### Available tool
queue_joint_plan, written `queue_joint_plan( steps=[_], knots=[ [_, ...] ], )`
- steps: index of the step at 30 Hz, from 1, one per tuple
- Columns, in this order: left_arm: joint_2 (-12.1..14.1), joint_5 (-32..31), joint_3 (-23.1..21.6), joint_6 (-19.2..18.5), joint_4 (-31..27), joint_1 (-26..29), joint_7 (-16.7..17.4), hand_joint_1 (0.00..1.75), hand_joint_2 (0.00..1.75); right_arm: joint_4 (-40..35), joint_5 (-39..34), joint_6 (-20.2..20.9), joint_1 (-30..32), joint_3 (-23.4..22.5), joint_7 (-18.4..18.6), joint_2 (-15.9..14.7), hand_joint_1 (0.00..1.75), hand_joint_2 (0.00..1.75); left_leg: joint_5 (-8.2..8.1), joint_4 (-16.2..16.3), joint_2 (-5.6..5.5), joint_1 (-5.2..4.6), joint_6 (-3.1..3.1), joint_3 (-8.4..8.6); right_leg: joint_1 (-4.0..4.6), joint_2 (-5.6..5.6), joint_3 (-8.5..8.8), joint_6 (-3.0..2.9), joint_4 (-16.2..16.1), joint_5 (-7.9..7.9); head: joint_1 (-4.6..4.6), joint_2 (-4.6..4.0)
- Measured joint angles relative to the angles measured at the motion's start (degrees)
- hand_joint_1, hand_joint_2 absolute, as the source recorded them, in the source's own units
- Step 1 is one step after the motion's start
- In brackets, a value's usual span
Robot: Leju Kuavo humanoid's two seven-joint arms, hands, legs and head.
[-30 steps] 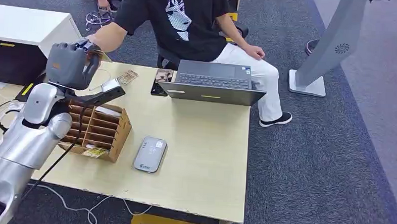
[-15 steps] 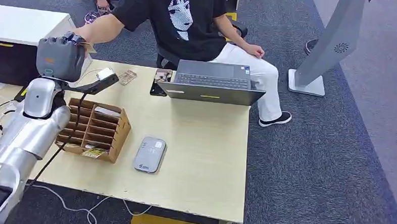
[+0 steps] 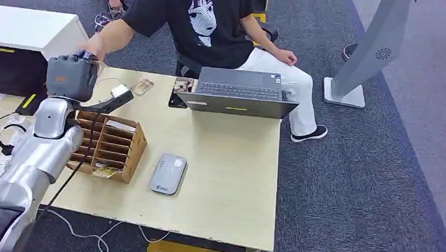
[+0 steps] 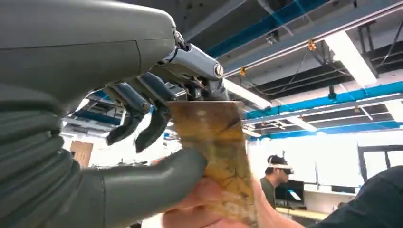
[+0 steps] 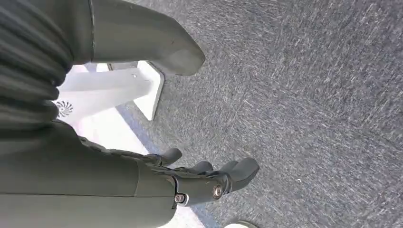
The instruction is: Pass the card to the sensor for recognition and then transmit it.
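Handover stage. Left robot hand (image 4: 142,118) is raised at the far left of the bench (image 3: 230,160), grasping the card (image 4: 216,156) between thumb and fingers. A person's hand (image 4: 209,209) is touching the card's other end, so both have it. Card not let go yet. The sensor (image 3: 168,173) lies on the bench near the cardboard rack (image 3: 109,146), well apart from the card; likely the scan part is done and only the release is left. Right robot hand (image 5: 209,178) hangs over carpet, empty, fingers loosely apart.
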Motion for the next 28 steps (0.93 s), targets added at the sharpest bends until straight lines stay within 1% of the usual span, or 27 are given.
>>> queue_joint_plan(
  steps=[4,5,6,7,14,19,21,24,28],
  knots=[
    [-0.64,-0.94,1.94,0.02,-0.55,0.79,-0.53,0.00,1.75,0.20,0.13,0.00,-0.25,0.40,-0.07,0.02,0.00,1.75,0.00,0.00,-0.01,-0.01,0.00,0.01,0.00,-0.01,0.00,0.00,0.00,0.00,0.00,0.00],
    [-0.72,-0.98,2.14,0.02,-0.59,0.93,-0.55,0.00,0.00,0.22,0.13,0.00,-0.28,0.46,-0.09,0.02,0.00,1.75,0.00,0.00,-0.01,-0.01,0.00,0.01,0.01,-0.01,0.00,0.00,0.00,0.00,0.00,0.00],
    [-0.79,-1.14,2.40,0.04,-0.68,1.04,-0.55,0.00,0.00,0.26,0.13,0.00,-0.30,0.48,-0.15,0.02,0.00,1.75,0.01,0.00,-0.02,-0.01,-0.01,0.01,0.01,-0.02,0.01,0.00,0.00,0.00,0.00,0.00],
    [-0.90,-1.14,2.73,0.04,-0.74,1.13,-0.57,0.00,1.75,0.31,0.13,0.00,-0.33,0.51,-0.15,0.02,0.00,1.75,0.01,0.00,-0.03,-0.01,-0.01,0.01,0.01,-0.03,0.01,0.00,0.01,0.00,0.00,0.00],
    [-0.96,-1.29,3.96,0.07,-2.78,2.24,-1.36,0.00,1.75,0.46,1.25,0.00,-0.38,0.55,0.50,0.20,0.00,1.75,0.02,0.00,-0.04,0.00,-0.02,0.01,0.01,-0.03,0.03,0.00,0.02,0.00,0.00,0.00],
    [-0.22,-1.22,4.44,0.07,-6.31,4.02,-1.12,0.00,1.75,0.46,2.14,0.00,-0.30,0.53,1.07,0.59,0.00,1.75,0.02,0.00,-0.04,0.00,-0.02,0.00,0.01,-0.03,0.03,0.00,0.02,0.00,0.02,0.00],
    [0.63,-1.68,4.43,-0.09,-8.45,5.85,0.17,0.00,1.75,0.44,2.51,0.00,0.18,0.16,1.55,0.85,0.00,1.75,0.01,-0.01,-0.03,0.00,-0.02,0.00,0.01,-0.02,0.03,0.00,0.02,0.00,0.00,0.00],
    [3.59,-2.34,4.46,-1.57,-14.07,10.66,3.80,0.00,1.75,-0.09,4.65,0.00,2.67,-2.11,2.84,1.40,0.00,1.75,-0.02,-0.03,0.01,0.00,-0.03,0.01,0.02,0.01,-0.01,-0.02,0.02,-0.03,-0.02,0.00],
    [5.98,-2.49,4.57,-2.01,-18.59,14.70,4.57,0.00,1.75,-0.48,5.33,0.00,4.44,-4.15,3.12,1.90,0.00,1.75,-0.01,-0.03,-0.09,0.04,-0.04,-0.02,0.05,-0.10,-0.01,-0.03,0.01,-0.07,-0.02,0.00]
  ],
)
